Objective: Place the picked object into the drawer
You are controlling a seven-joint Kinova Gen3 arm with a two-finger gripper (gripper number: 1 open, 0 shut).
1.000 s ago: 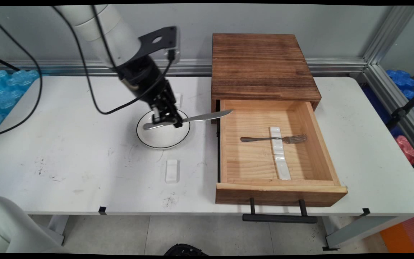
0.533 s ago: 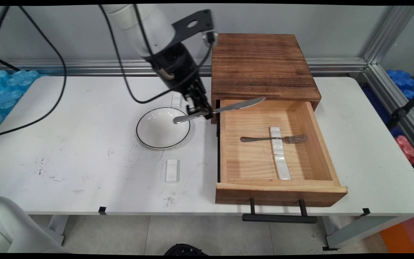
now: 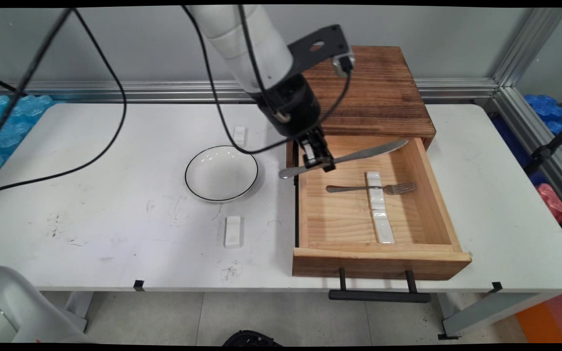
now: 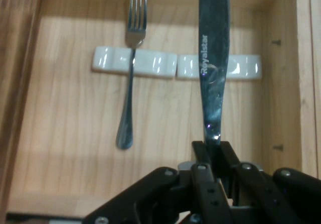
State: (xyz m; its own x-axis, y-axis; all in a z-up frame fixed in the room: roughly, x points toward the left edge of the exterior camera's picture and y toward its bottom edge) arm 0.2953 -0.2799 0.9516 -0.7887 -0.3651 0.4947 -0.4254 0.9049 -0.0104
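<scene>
Main view looks down across the table; hand view looks closely into the shared drawer.

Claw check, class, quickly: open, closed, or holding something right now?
Claw: closed on the knife, gripping it near the handle, blade out over the open drawer.

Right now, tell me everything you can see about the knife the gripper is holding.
The knife is a shiny, metal-looking table knife with a rounded handle end and a long blade lettered "Royalstar". The gripper is shut on it near where handle meets blade. It hangs in the air, roughly level, blade tip slightly higher, over the back of the open wooden drawer, its handle end sticking out past the drawer's left wall. It touches only the gripper's fingers and sits above the fork.
</scene>
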